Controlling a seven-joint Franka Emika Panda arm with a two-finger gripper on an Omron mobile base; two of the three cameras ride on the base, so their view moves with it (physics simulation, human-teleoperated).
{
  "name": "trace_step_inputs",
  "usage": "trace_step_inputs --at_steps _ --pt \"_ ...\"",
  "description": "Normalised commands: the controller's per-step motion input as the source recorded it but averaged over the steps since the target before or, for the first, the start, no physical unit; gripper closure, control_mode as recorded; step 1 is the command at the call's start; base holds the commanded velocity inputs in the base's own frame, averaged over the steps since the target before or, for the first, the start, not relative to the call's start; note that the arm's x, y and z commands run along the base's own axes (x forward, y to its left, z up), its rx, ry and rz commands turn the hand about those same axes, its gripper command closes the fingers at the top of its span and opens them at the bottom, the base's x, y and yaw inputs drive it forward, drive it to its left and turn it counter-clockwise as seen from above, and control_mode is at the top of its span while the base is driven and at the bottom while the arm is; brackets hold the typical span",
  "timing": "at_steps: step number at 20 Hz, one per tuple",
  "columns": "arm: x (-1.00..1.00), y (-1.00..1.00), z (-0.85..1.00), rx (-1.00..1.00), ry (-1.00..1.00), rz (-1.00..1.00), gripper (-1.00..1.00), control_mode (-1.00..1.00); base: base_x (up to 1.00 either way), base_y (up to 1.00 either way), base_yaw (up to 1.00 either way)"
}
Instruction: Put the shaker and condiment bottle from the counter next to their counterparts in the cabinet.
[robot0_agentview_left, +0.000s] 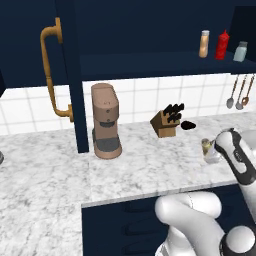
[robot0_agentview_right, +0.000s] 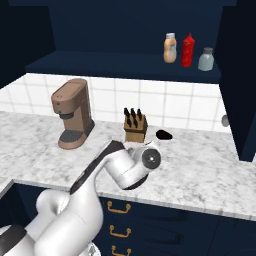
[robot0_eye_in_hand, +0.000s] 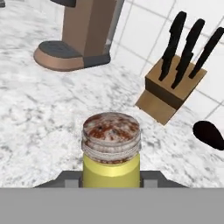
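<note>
Light is even and flat, as in a render, with no clear source. The counter and tiles are bright; the cabinet is deep dark. Shadows are faint. No glare or edge distortion. Between the jaws, the shaker looks soft and coarse; the knife block beyond is slightly blurred.
</note>
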Motion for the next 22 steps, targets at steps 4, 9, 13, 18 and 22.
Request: trace_step_inputs --at_steps 4,9,13,18,22 --pt "0.0 -0.02 0.39 -0.09 -0.14 -0.44 1.0 -1.0 0.0 0.0 0.0" --pt "0.0 -0.07 0.43 -0.04 -0.11 -0.45 1.0 -1.0 0.0 0.0 0.0" --pt "0.0 -0.17 0.38 0.0 -0.08 -0.45 1.0 -1.0 0.0 0.0 0.0" --pt "0.0 -0.21 0.36 0.0 -0.11 -0.45 1.0 -1.0 0.0 0.0 0.0" --pt "-0.1 -0.17 0.51 0.0 -0.23 -0.38 1.0 -1.0 0.0 0.0 0.0"
